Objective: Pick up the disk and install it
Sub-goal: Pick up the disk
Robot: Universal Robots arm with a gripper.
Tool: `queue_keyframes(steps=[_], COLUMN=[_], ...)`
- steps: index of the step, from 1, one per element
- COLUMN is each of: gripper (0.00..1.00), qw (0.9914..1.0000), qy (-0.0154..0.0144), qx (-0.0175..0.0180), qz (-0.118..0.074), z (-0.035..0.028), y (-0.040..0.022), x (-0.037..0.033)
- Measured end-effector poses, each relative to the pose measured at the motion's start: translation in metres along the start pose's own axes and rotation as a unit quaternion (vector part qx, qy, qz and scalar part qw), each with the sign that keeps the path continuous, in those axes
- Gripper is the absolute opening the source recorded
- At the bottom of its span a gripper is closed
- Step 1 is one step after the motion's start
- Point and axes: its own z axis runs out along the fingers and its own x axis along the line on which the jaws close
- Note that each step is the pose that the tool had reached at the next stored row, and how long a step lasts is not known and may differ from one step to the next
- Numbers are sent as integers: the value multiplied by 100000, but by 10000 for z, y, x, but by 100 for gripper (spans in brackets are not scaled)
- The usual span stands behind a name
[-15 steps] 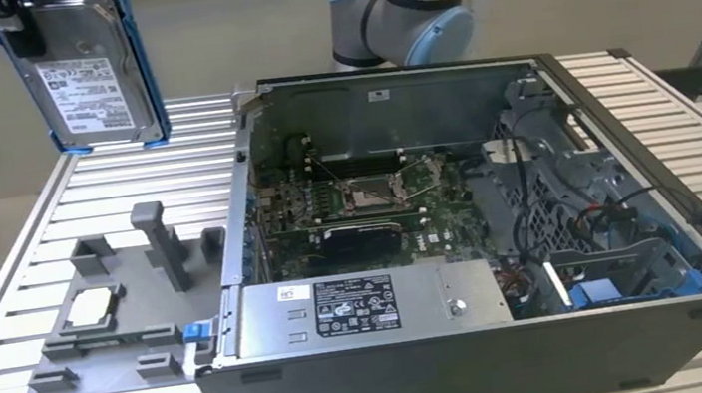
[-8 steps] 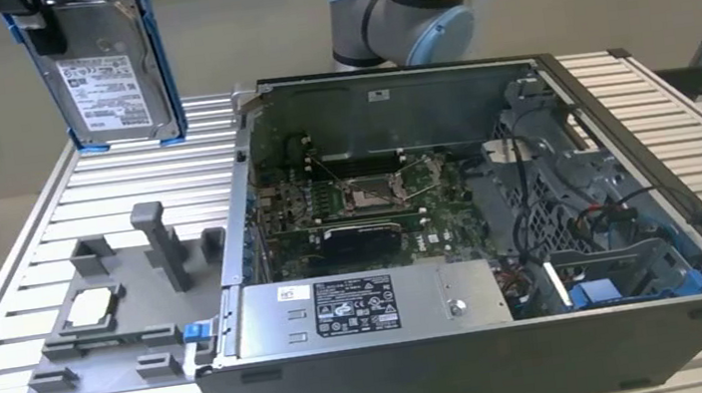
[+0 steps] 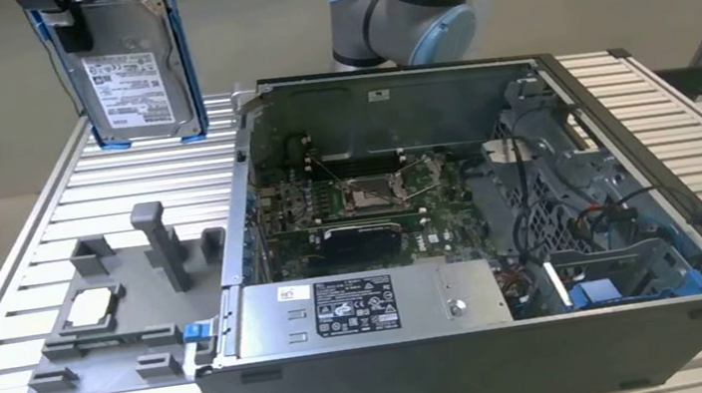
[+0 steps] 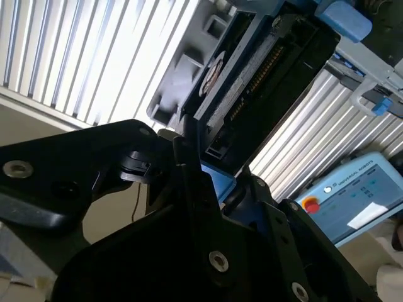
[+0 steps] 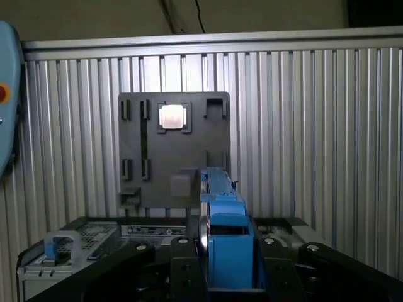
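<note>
The disk (image 3: 138, 77), a silver hard drive with a white label in a blue bracket, hangs upright high above the table's far corner on the exterior view's left. My gripper (image 3: 64, 19) is shut on its upper end. In the first wrist view the disk's blue bracket (image 5: 221, 220) shows edge-on between the black fingers (image 5: 186, 267) of the gripper (image 5: 228, 264). The second wrist view shows the disk's dark underside with its connector row (image 4: 264, 69), clamped in the gripper (image 4: 217, 179).
An open computer case (image 3: 671, 187) lies on the slatted metal table (image 3: 82, 189), with a grey box (image 3: 364, 305) near its front and a blue-tabbed bay (image 3: 604, 291). A grey tray (image 3: 130, 359) holds a small silver chip (image 3: 90, 307). A blue control pendant (image 4: 352, 195) lies beyond the table.
</note>
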Motion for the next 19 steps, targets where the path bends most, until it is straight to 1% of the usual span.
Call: queue_keyframes(steps=[19], gripper=[0], qw=[100000], qy=[-2], qx=[3], qz=[5], z=[-18], y=[-563], x=[-25])
